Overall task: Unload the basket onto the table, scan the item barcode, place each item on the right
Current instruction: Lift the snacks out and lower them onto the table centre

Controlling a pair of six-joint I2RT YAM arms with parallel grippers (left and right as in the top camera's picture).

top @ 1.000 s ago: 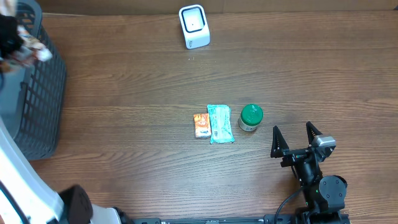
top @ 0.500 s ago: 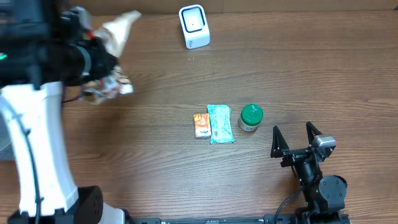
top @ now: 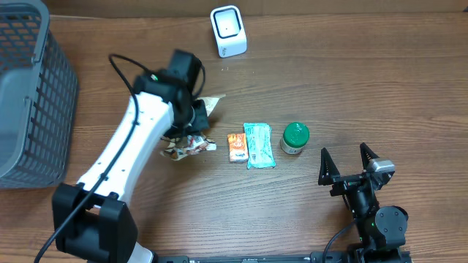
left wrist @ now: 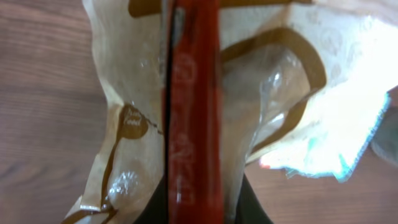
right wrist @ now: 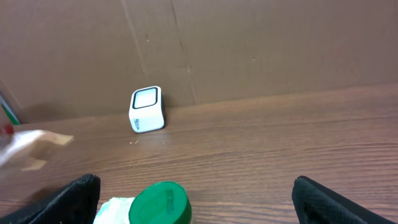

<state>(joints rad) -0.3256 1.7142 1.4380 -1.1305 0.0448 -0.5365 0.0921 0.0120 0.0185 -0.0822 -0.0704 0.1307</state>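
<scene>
Grips crinkled tan plastic bag point(top: 187, 145) in left gripper point(top: 191, 118); right gripper point(top: 349, 162) spread (idle). Recommend carrying toward one o'clock, film taut, barcode facing small white box scanner point(top: 228, 31).

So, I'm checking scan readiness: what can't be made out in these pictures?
Snack bag barcode: overhead too small; left wrist view shows only crumpled film, glare.
Left hand, fingertips: overhead, buried in the bag.
Green-lidded jar: right wrist view, cut off by bottom edge.
</scene>
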